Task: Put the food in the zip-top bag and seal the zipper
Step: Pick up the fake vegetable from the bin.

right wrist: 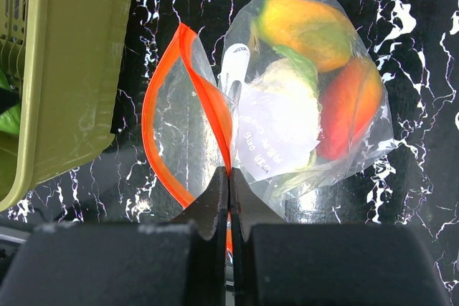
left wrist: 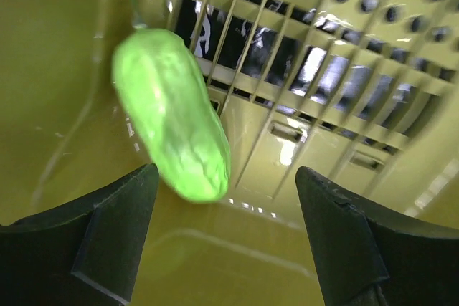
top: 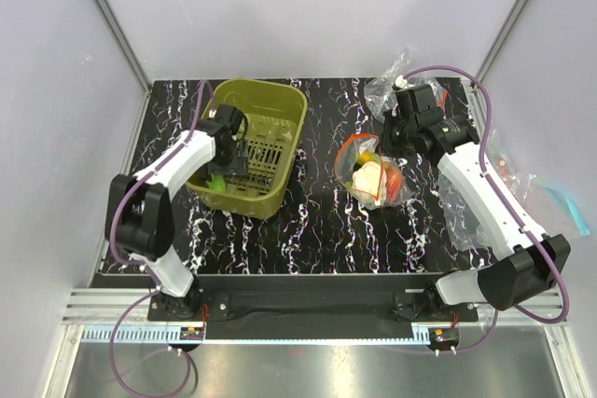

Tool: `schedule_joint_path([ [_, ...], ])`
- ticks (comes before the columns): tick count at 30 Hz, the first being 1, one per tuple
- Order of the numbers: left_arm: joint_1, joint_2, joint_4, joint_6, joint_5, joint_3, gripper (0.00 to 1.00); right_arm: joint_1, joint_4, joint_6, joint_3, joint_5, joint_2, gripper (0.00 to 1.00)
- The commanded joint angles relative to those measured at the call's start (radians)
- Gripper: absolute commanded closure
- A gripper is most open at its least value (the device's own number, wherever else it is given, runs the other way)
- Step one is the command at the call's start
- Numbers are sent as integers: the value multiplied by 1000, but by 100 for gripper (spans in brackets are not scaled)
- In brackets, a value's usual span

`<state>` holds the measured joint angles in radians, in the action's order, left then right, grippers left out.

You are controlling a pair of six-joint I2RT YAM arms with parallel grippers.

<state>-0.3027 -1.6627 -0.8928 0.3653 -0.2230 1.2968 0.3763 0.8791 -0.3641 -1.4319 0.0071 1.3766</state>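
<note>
The zip-top bag (top: pixel 373 174) lies right of centre with its mouth open to the left, and the red zipper (top: pixel 349 151) forms a loop. In the right wrist view the bag (right wrist: pixel 287 127) holds an orange piece (right wrist: pixel 305 30), a red mango (right wrist: pixel 351 105) and a white cauliflower (right wrist: pixel 283 87) behind the label. My right gripper (right wrist: pixel 229 175) is shut on the zipper strip (right wrist: pixel 208 91) at the mouth's near end; it also shows in the top view (top: pixel 381 142). My left gripper (left wrist: pixel 226 227) is open inside the basket, above a long green piece (left wrist: pixel 172 116), not touching it.
The olive-green slotted basket (top: pixel 280 100) stands at the back left, with my left gripper (top: pixel 233 163) inside it, and shows in the right wrist view (right wrist: pixel 72 69). Loose clear bags (top: pixel 462 207) lie at the right, one with a light-blue strip (top: pixel 564 204). Another clear bag (top: pixel 387 89) lies behind the right wrist.
</note>
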Motion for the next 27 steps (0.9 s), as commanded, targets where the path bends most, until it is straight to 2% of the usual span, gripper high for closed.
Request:
schedule_joint_path([
  [1,-1,-52,48,27,-36,1,18,-4,-19,-2,-5,-4,-31,100],
  [12,14,-126,104,61,-102,-22,13,-2,-12,4,-4,10,-40,100],
  [17,24,-137,143,34,-95,-37,15,-2,-14,2,-5,8,-37,100],
  [20,25,-134,160,4,-72,-30,34,-4,-14,4,-9,7,-31,100],
  [21,25,-121,163,1,-70,-28,48,-4,-15,2,-9,8,-31,100],
  [23,25,-98,182,0,-72,-31,61,-4,-17,4,-10,10,-30,100],
  [24,25,-71,186,0,-70,-31,73,-4,-17,4,-10,11,-28,100],
  [27,25,1,198,-5,-33,-11,77,-4,-14,8,-15,13,-25,100],
])
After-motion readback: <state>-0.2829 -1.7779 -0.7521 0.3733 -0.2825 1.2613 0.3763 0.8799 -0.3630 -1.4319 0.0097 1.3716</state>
